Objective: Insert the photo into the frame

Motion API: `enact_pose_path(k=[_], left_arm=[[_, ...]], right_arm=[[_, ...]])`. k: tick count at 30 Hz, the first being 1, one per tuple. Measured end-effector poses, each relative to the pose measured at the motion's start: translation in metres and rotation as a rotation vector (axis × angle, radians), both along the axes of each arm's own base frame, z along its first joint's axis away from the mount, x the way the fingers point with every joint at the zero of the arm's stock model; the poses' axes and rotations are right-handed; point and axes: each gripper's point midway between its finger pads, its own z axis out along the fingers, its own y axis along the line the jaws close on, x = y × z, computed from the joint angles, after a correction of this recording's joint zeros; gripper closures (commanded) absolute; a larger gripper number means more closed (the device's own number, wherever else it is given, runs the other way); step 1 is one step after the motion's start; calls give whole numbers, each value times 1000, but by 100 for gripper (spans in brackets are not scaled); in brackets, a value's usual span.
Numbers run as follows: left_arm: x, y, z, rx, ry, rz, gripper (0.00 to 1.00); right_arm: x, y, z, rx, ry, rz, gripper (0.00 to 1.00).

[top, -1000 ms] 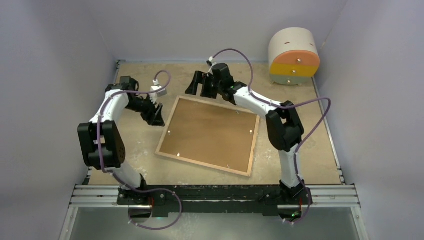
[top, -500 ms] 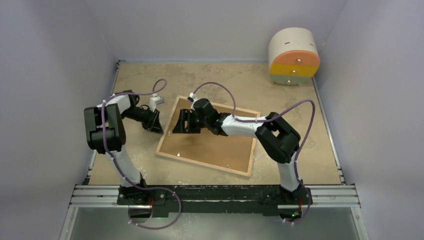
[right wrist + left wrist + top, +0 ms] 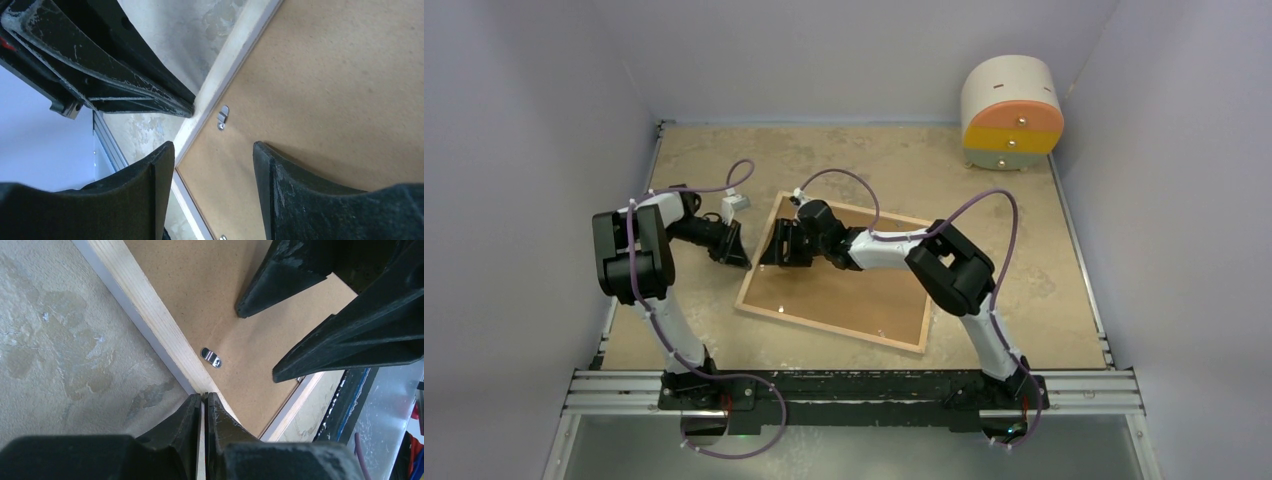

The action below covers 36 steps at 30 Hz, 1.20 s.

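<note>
The frame [image 3: 829, 327] lies flat on the table [image 3: 724, 150] in front of both arms, back side up. Its pale wooden rim surrounds a brown backing board [image 3: 854, 275]. Its long axis runs left to right across the table. It is turned a little, so the right end sits nearer the arm bases and the left end points toward the far left corner. The left gripper [image 3: 742, 255] reaches in low from the left. Its two fingers [image 3: 192, 412] are pressed together with only a sliver between them, and their tips are at the outer edge of the frame's left rim. Whether they pinch anything there cannot be told. The right gripper [image 3: 786, 245] stretches across the board from the right and hangs over the frame's left end, just beside the left gripper. Its fingers [image 3: 155, 175] are spread apart with nothing between them, one over the rim and one over the board. A small metal clip [image 3: 222, 116] sits on the board right against the left rim, in line with the gap between those spread fingers. A round cream box with an orange and a yellow drawer [image 3: 1012, 112] stands at the far right corner, well apart from the frame.
</note>
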Motion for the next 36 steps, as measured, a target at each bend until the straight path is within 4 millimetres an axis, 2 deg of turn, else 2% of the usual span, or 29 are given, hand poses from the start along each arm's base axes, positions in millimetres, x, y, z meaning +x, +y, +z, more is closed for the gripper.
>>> enact_pose_path(k=[14,24,36], left_arm=[[0,0,0,-10,7,13,100],[0,0,0,-11,8,13,100],[0,0,0,-15,3,15,100]], right_arm=[[2,32,-2,24,-9,26,44],[-6,36,-3,20,5,34,45],[-5,43,-3,49,33,40,45]])
